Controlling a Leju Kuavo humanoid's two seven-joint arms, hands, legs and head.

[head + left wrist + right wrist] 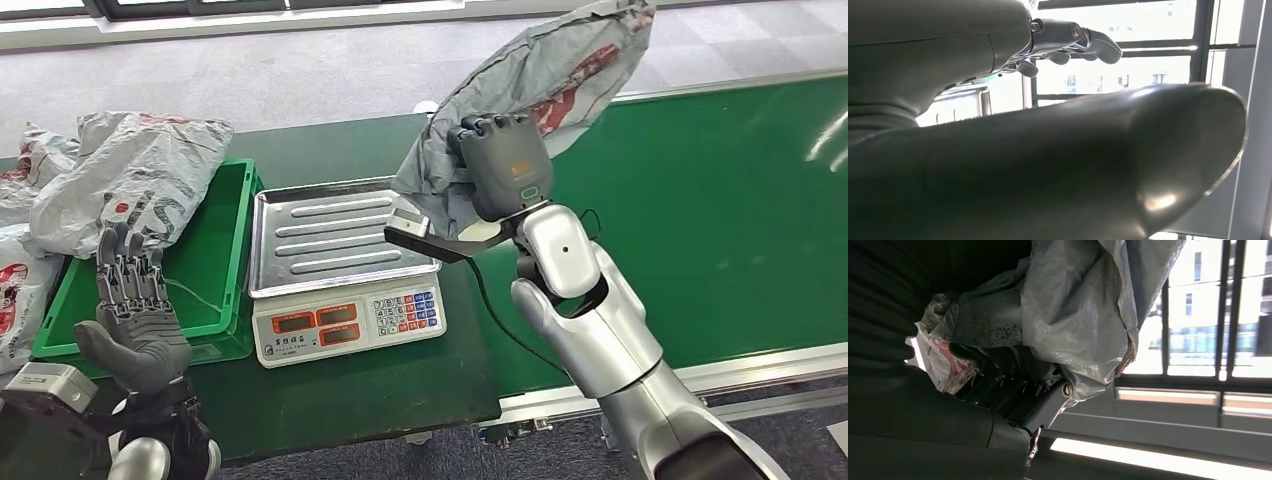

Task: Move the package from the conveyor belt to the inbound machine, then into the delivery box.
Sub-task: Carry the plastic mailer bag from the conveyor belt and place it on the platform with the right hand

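the green bin [225, 250] sits at the left end of the dark table [400, 390], and one grey package [140, 180] lies across its far left corner, spilling over the rim. two more grey bags [25, 240] are heaped just outside the bin on the left, one above the other. that makes three grey bags at that end, and a fourth in the air. beside the bin stands one scale [345, 265], its ribbed steel tray bare, keypad and three red displays facing the robot. the right hand [500, 165] grips the lifted package [560, 70], fingers closed into the crumpled plastic, holding it up above the gap between the scale and the green conveyor belt [700, 220]. the left hand [135, 300] is raised in front of the bin, palm up, fingers spread and holding nothing.
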